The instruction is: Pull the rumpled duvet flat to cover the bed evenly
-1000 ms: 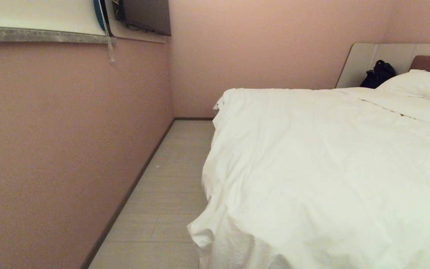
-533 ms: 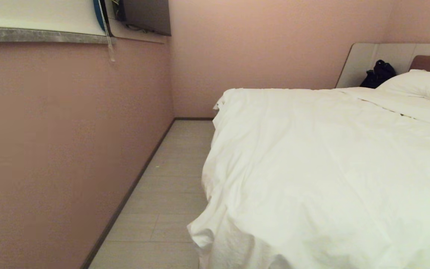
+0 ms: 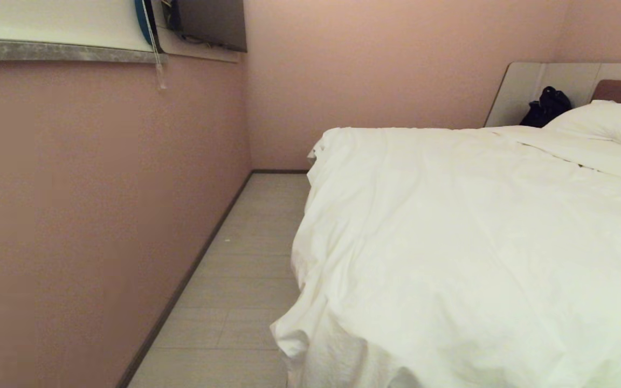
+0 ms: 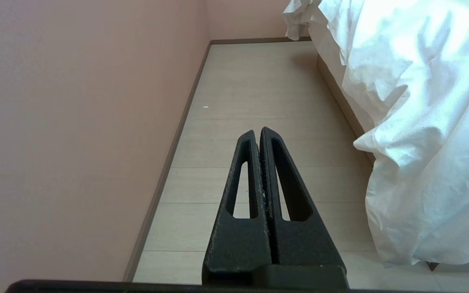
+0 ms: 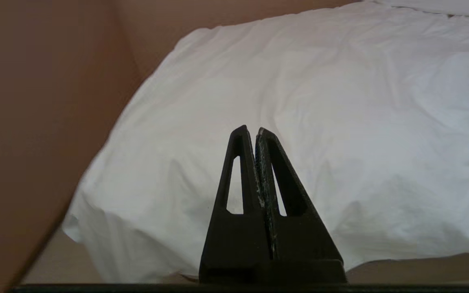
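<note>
We have both grippers pressed closed with nothing between the fingers. The left gripper [image 4: 259, 131] points along the floor [image 4: 255, 97] of the aisle, with the wall [image 4: 75, 122] on one side of it and the duvet [image 4: 421, 122] hanging down on the other, near but not touching. The right gripper [image 5: 250, 129] points across the top of the duvet [image 5: 299, 101], whose near edge drops off just below and ahead of the fingertips.

In the head view the duvet [image 3: 477, 242] lies spread over the bed [image 3: 526, 86], reaching up toward the pillow [image 3: 607, 121], and spills over the aisle side in loose folds, with a bunched corner [image 3: 289, 339] hanging lowest. A dark bag [image 3: 546, 106] sits against the headboard, beyond the duvet.

We judge the duvet soft, puffy and light for its bulk: it will give and fold under the fingers rather than slide as one piece, and a pinch of cover cloth alone may stretch without shifting the fill. The best hold looks to be the hanging edge or that bunched corner, where the fingers can close over a full thickness.

Room is narrow. The aisle between wall and bed leaves little sideways swing for the left arm, so pulls are probably easier along the aisle than across it. Above the bed the right gripper has open space.
</note>
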Robot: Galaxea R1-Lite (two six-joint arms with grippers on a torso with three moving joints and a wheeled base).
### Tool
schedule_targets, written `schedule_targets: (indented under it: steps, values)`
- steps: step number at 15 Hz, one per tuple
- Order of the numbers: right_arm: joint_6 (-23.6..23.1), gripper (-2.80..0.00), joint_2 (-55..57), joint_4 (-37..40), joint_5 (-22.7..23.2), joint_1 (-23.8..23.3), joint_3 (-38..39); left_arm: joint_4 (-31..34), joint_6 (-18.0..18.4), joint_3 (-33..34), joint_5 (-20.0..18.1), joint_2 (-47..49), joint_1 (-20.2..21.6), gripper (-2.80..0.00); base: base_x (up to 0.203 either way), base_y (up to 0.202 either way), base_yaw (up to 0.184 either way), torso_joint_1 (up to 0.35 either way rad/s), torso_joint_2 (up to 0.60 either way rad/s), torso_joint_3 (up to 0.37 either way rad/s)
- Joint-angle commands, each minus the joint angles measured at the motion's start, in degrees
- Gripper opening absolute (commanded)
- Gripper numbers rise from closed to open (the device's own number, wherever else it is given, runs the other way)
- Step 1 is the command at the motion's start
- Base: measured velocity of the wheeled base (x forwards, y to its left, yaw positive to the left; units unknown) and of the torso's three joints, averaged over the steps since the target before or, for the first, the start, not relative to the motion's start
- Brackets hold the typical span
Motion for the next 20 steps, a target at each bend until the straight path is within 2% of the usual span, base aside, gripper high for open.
schedule_targets:
  steps: [1,3,8,15,20]
  values:
    - [-5.18,-2.80,-6.57,-0.73,0.32,-0.05,4.89,-0.04,0.00,0.00,0.04,-0.02,0.01,-2.80,0.000,0.000,0.000,0.000,0.00,0.000]
    - [-9.74,-2.80,-9.91,-1.62,0.85,-0.06,9.89,-0.04,0.00,0.00,-0.04,-0.02,0.01,-2.80,0.000,0.000,0.000,0.000,0.00,0.000]
    - [-11.29,-2.80,-10.04,-10.19,1.37,-0.08,21.94,-0.04,0.00,0.00,-0.03,-0.02,0.01,-2.80,0.000,0.000,0.000,0.000,0.00,0.000]
    - [-13.35,-2.80,-10.03,-17.59,1.46,-0.06,31.47,-0.04,0.00,0.00,-0.03,-0.02,0.01,-2.80,0.000,0.000,0.000,0.000,0.00,0.000]
    - [-13.24,-2.80,-10.08,-15.78,1.56,-0.06,31.45,-0.04,0.00,0.00,0.05,-0.02,0.01,-2.80,0.000,0.000,0.000,0.000,0.00,0.000]
